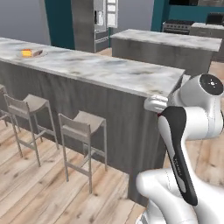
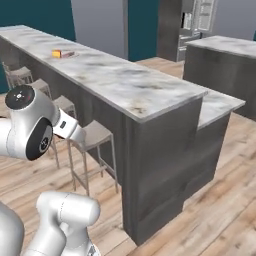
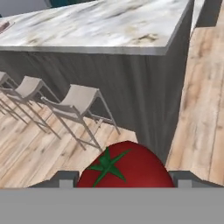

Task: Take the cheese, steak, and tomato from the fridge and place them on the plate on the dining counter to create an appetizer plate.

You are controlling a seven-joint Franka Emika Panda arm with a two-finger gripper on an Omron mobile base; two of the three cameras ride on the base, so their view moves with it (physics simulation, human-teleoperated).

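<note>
My claw (image 3: 126, 183) is gripping the tomato (image 3: 126, 166) up close; base views are showing cheese (image 1: 27, 53) sitting far left on the plate (image 1: 36, 56).

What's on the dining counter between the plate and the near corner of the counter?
Nothing: in the left base view the marble top of the dining counter runs bare from the plate to its near corner.

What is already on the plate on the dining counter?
On the plate lie the orange cheese and a reddish-brown steak beside it. No tomato there: the tomato sits at the tool. The plate surface under them is covered.
</note>
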